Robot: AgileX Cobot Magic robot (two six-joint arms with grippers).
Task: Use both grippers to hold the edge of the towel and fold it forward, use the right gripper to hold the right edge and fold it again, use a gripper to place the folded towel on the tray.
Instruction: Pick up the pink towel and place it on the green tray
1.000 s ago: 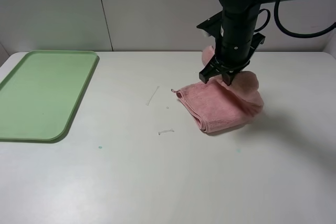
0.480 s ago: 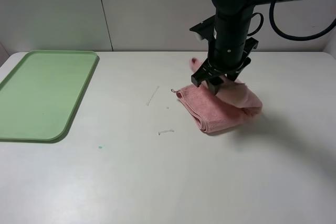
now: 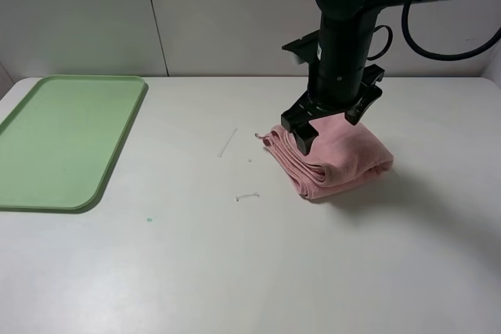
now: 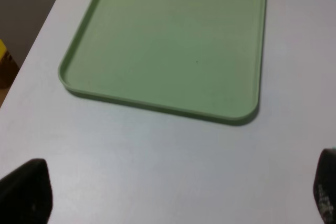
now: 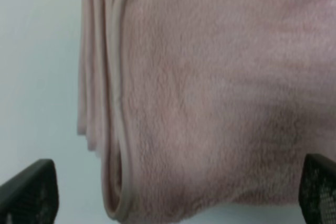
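Fingertips (image 5: 26, 192) of the right end effector (image 3: 329, 123) stand wide apart, gripping nothing. It hangs directly above the towel (image 3: 340, 158) with its jaws pointing down. We cannot tell whether the tips brush the cloth.

The towel lies on the table (image 3: 235, 271) as a thick, squarish bundle, already folded over more than once. On one side of it, several stitched hems (image 5: 118, 103) sit stacked as parallel ridges. The rest of the top is plain pink pile.

The tray (image 3: 70, 138) is well apart from the towel, on the side where the left arm works, and it holds nothing.

The left end effector (image 4: 174, 188) is far from the towel and out of the high view. Its tips are also apart with only table between them, and its camera looks across the tray.

Handling, as we judge it:
- **Cloth:** terry this thick will be light, soft and limp, with no stiffness to keep the bundle's shape.
- **Slip:** little risk against the pads, but the layers can slide over one another.
- **Top layer only:** a pinch there would likely peel the fold open on lifting.
- **Where to hold:** straddle the side with the stacked hems and close through the full thickness, so every layer is caught.
- **Carry and release:** expect the free side to droop, so keep it low and set it down flat on the tray.
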